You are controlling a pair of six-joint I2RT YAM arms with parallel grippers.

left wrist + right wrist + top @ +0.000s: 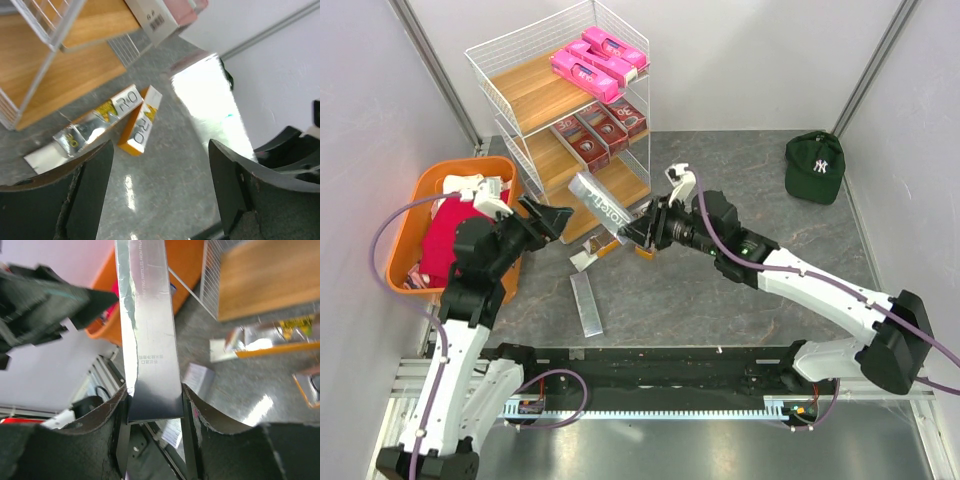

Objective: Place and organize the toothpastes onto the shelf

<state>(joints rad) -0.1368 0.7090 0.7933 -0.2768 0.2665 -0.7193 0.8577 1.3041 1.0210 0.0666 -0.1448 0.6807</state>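
Silver-grey carton, top view: a long flat toothpaste box held in the air just in front of the shelf, tilted, with its far end toward the lowest board.
Right tool, top view: clamped on the near end of the silver-grey carton.
Left tool, top view: jaws wide apart and empty, near the carton's far end; I cannot tell if it touches.
Shelf stock, top view: pink boxes lie on the top board and dark red boxes on the middle one. No box shows on the visible part of the lowest board.
Worktop, top view: carries a second silver box lying flat, and gold-white boxes by the shelf foot.
Left wrist view: left tool is spread with nothing between the jaws. Two gold-white boxes lie on the worktop below, close together.
Right wrist view: right tool pinches the silver-grey carton across its narrow width at one end, and a long overhang runs beyond the jaws.
Handling (judgement): light, stiff, thin card. The foil face is probably slick and would dent under a hard squeeze. The end grip lets the free end swing. A hold nearer mid-length across the flat faces would steady it for sliding onto a board.
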